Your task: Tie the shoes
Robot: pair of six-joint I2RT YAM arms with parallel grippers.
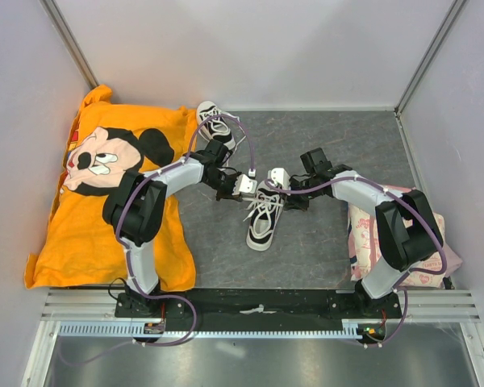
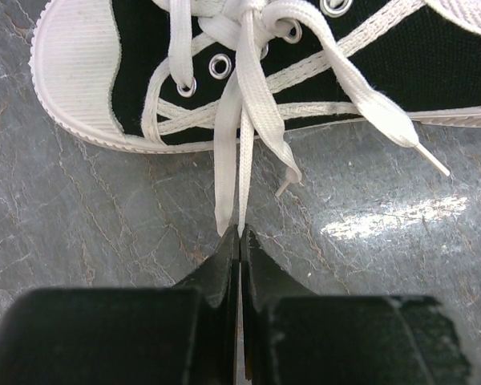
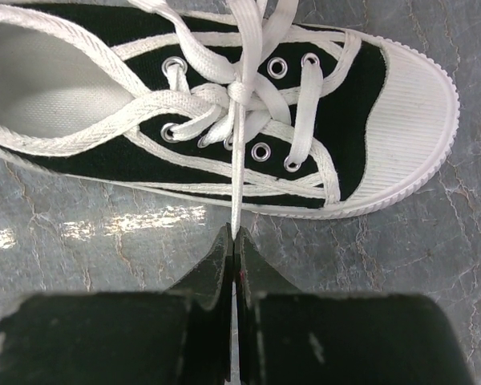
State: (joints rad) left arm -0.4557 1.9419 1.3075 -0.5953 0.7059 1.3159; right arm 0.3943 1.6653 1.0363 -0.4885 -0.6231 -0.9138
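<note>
I see a grey marbled tabletop [image 1: 331,153], with a crumpled orange Mickey Mouse cloth [image 1: 89,234] on the left. One black canvas sneaker [image 1: 262,226] lies mid-table, its twin [image 1: 214,121] behind it. My left gripper [image 2: 240,239] and right gripper [image 3: 233,239] are clamped tight on the middle sneaker's flat white laces [image 2: 244,144].

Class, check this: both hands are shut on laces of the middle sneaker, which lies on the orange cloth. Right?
Wrong surface. The middle sneaker lies on the grey table, off the orange cloth; the top view shows it. Left hand and right hand are shut on its laces.
</note>
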